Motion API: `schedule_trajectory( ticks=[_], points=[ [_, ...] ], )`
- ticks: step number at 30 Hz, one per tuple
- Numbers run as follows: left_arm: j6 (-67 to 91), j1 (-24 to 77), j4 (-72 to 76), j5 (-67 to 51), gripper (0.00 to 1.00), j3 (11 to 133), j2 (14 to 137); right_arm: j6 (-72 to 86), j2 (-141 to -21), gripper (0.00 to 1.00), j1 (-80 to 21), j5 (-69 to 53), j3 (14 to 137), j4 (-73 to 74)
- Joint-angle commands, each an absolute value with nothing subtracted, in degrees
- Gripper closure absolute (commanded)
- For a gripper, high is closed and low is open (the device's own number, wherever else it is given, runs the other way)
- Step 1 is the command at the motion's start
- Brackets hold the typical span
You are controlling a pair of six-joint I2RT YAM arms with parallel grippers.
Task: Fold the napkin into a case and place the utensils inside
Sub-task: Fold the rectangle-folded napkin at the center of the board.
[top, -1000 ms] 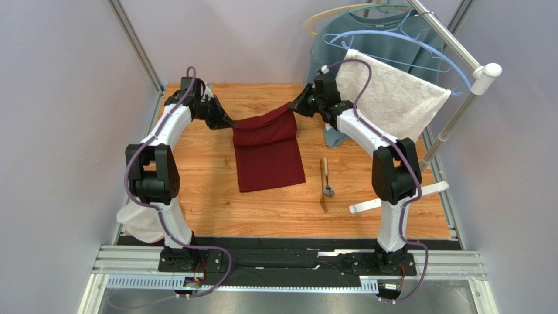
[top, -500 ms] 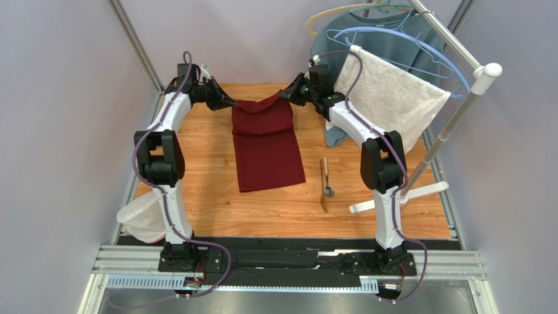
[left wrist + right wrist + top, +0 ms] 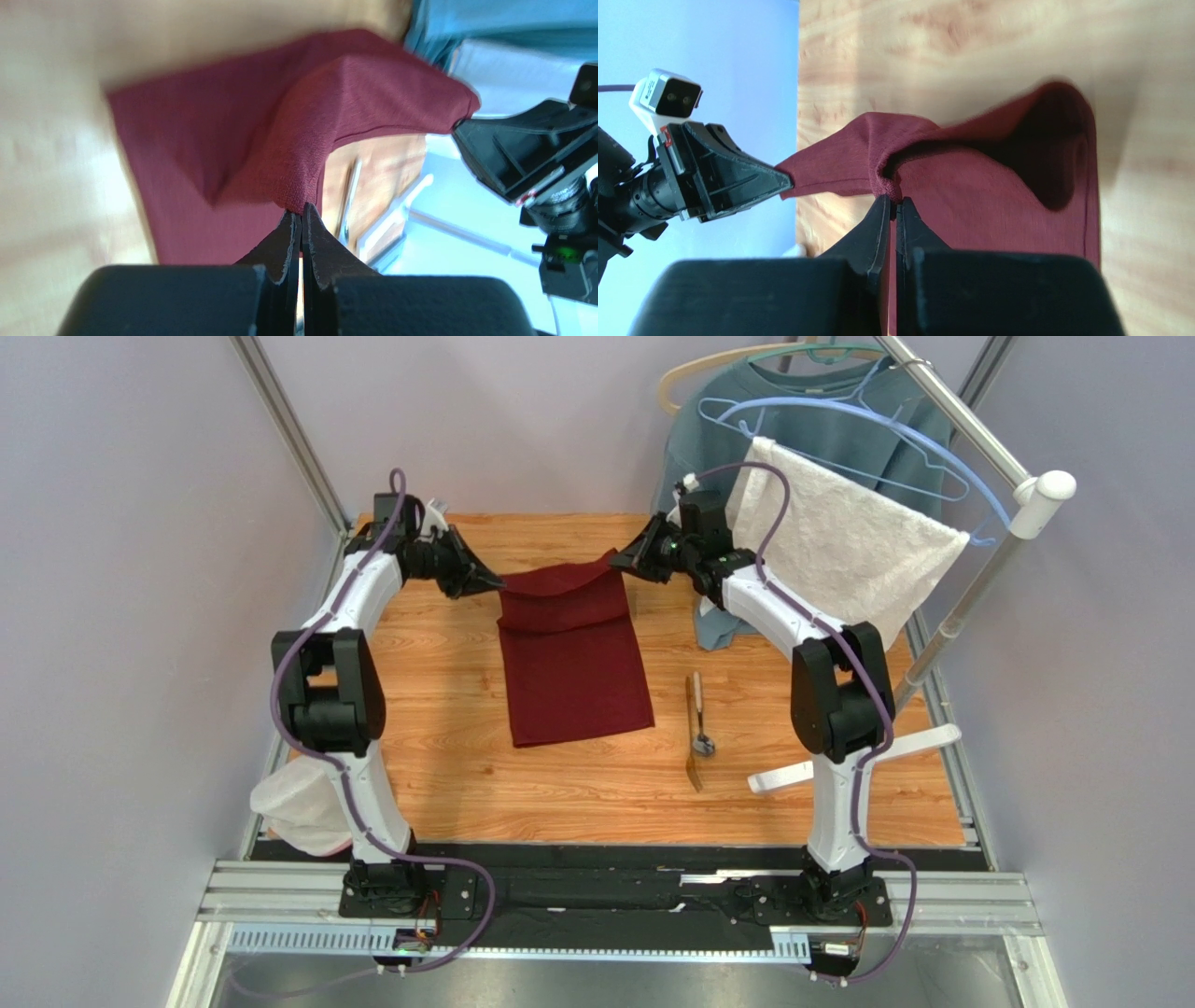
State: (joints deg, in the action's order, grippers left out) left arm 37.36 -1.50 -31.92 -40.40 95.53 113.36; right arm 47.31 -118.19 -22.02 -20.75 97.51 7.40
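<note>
On the near right part of the counter (image 3: 449, 756), the spoon (image 3: 703, 745) and the golden-brown fork-like piece (image 3: 693, 703) lie side by side on bare wood, apart from the napkin's right edge. The maroon napkin (image 3: 578, 679) lies flat mid-counter, with its far end doubled over and lifted off the wood. Near the counter's far edge the left fingers (image 3: 297, 225) are pinched tight on its raised left corner and the right fingers (image 3: 890, 211) on its right corner, the cloth sagging between them.

A robotics lab cell is shown. Two arms (image 3: 337, 703) are bolted to an aluminium rail (image 3: 968, 903) at a wooden table (image 3: 449, 787), which is enclosed by plain grey panels (image 3: 126, 588).
</note>
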Motion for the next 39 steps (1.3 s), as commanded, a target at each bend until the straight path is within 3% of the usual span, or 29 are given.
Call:
schedule_trajectory(
  ticks=[1, 10, 16, 39],
  points=[
    [35.95, -0.62, -34.45, -39.99, 1.00, 85.19, 100.14, 47.11, -107.94, 1.00, -21.97, -24.43, 89.23, 7.56],
    [35.94, 3.77, -32.70, -38.58, 1.00, 60.31, 87.11, 46.76, -97.21, 1.00, -22.94, -28.39, 67.34, 6.16],
    [36.56, 8.17, -30.42, -37.88, 1.00, 52.05, 88.85, 47.02, -95.89, 1.00, -23.73, -29.80, 59.87, 4.31],
    [34.28, 8.44, -30.67, -31.29, 1.00, 47.90, 94.13, 44.03, -96.77, 1.00, -23.55, -26.72, 51.86, 3.52]
  ],
)
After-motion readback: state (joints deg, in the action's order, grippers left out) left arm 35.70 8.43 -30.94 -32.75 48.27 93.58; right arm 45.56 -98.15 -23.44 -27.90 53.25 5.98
